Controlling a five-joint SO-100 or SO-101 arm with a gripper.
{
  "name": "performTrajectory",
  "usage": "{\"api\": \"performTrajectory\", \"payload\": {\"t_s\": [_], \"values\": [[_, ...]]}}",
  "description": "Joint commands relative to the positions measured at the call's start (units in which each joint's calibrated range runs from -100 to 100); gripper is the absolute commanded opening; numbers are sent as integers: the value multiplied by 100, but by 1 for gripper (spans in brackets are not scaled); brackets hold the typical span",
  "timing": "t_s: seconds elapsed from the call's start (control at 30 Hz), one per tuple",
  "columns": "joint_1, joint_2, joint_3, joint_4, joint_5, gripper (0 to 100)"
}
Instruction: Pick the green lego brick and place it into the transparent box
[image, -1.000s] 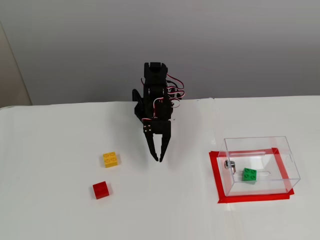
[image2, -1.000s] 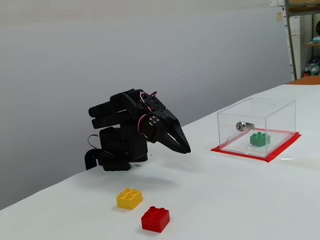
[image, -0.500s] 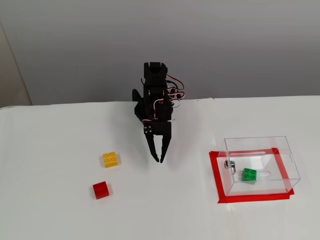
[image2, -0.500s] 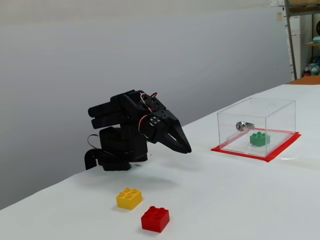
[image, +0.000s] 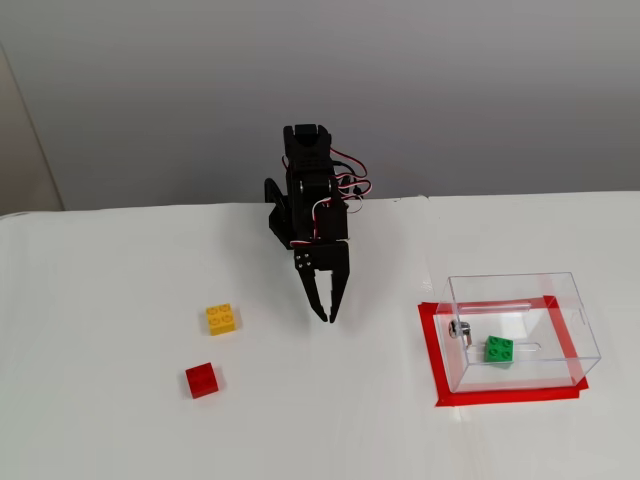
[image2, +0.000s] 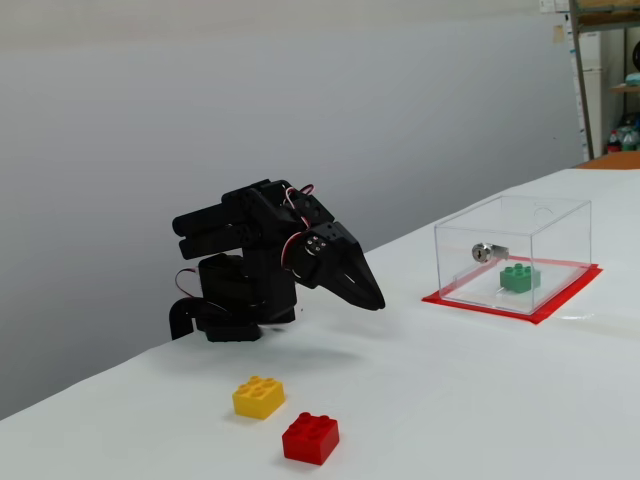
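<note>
open table around claw (image: 326, 317), yellow brick (image: 222, 319) leftward

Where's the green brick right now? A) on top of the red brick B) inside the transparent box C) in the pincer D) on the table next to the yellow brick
B: the green lego brick sits on the floor inside the transparent box, while the pincer hangs empty over the table, well apart from it.

No readable text, labels, brand names, numbers or signs appear in either fixed view. The bricks, the clear box, the red tape, the black arm and the white table carry no visible writing, and the shelf items at the far right are too blurred to read.
</note>
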Motion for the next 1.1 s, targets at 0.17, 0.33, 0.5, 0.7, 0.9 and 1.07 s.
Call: {"api": "performTrajectory", "payload": {"t_s": [0.17, 0.33, 0.5, 0.7, 0.9, 1.07], "values": [[188, -59, -302, 1075, 18, 1], [188, -59, -474, 1667, -8, 1], [180, -51, -492, 1667, 13, 1], [188, -51, -492, 1667, 13, 1], [188, -51, -492, 1667, 13, 1], [188, -51, -492, 1667, 13, 1]]}}
